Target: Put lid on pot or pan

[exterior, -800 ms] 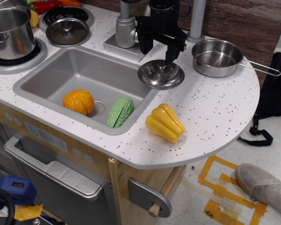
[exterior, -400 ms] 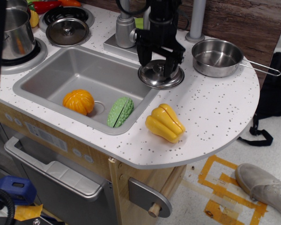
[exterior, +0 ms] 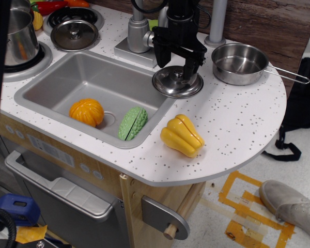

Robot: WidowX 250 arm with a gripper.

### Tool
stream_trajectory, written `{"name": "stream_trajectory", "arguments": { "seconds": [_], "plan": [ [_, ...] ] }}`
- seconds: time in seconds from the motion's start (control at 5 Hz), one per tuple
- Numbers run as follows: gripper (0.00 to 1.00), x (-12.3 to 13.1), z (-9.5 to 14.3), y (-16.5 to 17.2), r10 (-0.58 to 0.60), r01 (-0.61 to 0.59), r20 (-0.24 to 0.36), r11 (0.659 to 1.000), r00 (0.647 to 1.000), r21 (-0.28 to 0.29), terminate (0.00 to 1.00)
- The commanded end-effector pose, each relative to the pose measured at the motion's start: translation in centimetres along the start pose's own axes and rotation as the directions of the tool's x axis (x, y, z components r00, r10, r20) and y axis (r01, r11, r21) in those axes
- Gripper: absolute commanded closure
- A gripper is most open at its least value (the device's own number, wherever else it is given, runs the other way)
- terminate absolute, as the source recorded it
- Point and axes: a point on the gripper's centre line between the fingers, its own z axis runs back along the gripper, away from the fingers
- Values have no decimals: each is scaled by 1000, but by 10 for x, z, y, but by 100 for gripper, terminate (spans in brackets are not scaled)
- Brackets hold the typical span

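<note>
The shiny domed steel lid (exterior: 170,86) with a small knob lies flat on the white counter at the sink's right corner. The small shallow saucepan (exterior: 239,63) stands empty to its right, its wire handle (exterior: 292,76) pointing right. My black gripper (exterior: 177,67) hangs straight over the lid. It is open, with one finger on each side of the knob and the tips just above the dome. It holds nothing.
A grey sink (exterior: 88,77) to the left holds an orange pumpkin (exterior: 87,112) and a green gourd (exterior: 133,123). A yellow squash (exterior: 182,135) lies in front of the lid. A faucet base (exterior: 138,36), a duller grey lid (exterior: 74,34) and a tall stockpot (exterior: 13,36) stand behind and to the left.
The gripper dropped down over the lid's knob, then rose slightly. Its fingers stay apart, and the lid has not moved from its spot.
</note>
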Motion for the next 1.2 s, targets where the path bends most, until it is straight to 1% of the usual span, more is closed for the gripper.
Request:
{"name": "stream_trajectory", "arguments": {
  "seconds": [0.0,0.2,0.4,0.6,0.8,1.0],
  "plan": [
    [0,12,12,0,3,-2,68,1000,998,-14,0],
    [100,11,5,1,21,-19,82,999,996,-28,0],
    [100,12,4,4,24,-20,76,999,997,-43,0],
    [100,12,11,4,29,-27,61,999,998,-43,0],
    [100,10,33,7,27,-27,22,1000,999,-10,0],
    [100,19,54,6,8,-9,28,1000,1000,25,0]
  ]
}}
